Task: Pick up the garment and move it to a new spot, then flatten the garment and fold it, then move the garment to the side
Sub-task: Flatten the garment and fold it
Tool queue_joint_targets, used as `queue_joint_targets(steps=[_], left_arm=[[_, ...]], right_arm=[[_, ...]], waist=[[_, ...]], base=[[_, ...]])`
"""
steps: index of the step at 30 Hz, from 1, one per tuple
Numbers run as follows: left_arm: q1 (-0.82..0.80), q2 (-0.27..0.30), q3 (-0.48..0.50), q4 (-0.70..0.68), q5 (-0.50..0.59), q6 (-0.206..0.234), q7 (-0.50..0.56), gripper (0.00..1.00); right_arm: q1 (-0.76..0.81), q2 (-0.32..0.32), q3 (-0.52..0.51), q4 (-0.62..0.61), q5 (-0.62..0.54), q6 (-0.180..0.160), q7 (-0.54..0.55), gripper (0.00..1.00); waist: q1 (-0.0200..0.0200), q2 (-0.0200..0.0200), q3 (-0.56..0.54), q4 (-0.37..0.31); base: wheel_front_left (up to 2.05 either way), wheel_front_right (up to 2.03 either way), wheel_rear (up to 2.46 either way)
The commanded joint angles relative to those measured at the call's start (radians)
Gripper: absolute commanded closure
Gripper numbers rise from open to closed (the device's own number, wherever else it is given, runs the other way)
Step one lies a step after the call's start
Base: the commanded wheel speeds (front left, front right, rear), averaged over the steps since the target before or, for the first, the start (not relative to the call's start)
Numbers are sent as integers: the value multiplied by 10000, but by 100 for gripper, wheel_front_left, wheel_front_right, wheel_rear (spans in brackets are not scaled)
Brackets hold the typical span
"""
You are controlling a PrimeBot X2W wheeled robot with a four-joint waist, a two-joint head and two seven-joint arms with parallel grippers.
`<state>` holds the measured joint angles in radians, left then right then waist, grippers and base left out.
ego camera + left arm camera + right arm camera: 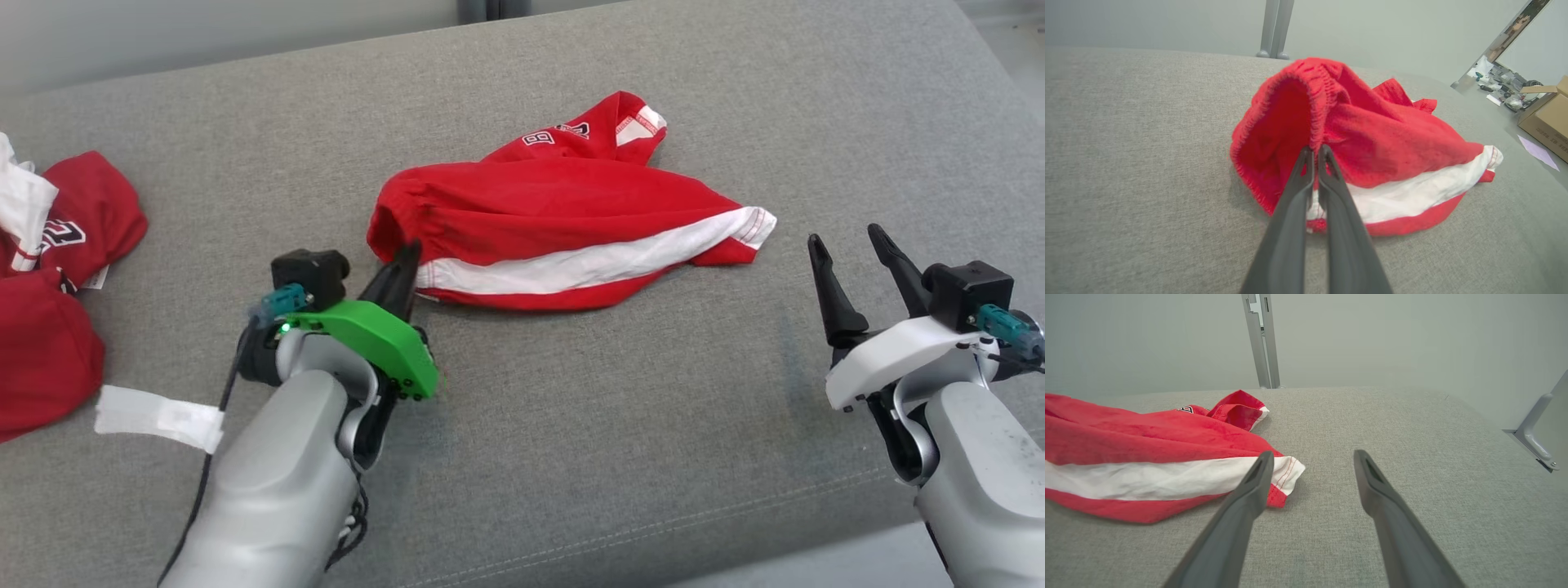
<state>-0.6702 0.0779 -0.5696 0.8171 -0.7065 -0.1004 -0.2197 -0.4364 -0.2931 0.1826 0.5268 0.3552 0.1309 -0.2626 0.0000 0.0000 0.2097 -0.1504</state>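
Red fabric garment with white side stripe [563,220]: one, crumpled, frame centre, on grey upholstered surface [571,425]. Left gripper [408,260]: lower left, forearm reaching forward, fingers clamped together on the waistband edge. Right gripper [845,235]: lower right, fingers apart, clear of the cloth.

The left hand [1315,150], pinched on the garment [563,220], is covering its near-left corner. On the garment's far fold, white lettering [539,137] is curling under, unreadable. Left of the garment, a heap of red clothes [90,204] is running out of view. Past its striped end, a cardboard box [1545,118] is getting cut off beside clutter [1498,79] too small to identify.
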Motion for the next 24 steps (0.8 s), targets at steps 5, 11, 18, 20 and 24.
queue_joint_targets(steps=[5,11,18,20,24], left_arm=[[-595,317,301,968,-249,139,206,100],[-906,388,418,1794,-331,53,-55,90],[-1032,314,303,1946,-8,-49,-396,0],[-943,317,257,1753,135,-74,-439,0],[-494,478,442,936,480,-119,-463,0]], right_arm=[[-258,63,212,-16,33,-3,-32,0],[-332,58,168,-33,79,-3,-31,0],[-233,106,26,-19,-17,-3,-31,0],[-178,105,-37,-102,-64,-3,-31,0],[-1,90,-221,-368,-206,-3,-31,0]], waist=[[0,0,372,-524],[0,0,580,-690],[0,0,520,-545],[0,0,444,-439],[0,0,241,-201]], base=[[0,0,0],[0,0,0],[0,0,0],[0,0,0],[0,0,0]])
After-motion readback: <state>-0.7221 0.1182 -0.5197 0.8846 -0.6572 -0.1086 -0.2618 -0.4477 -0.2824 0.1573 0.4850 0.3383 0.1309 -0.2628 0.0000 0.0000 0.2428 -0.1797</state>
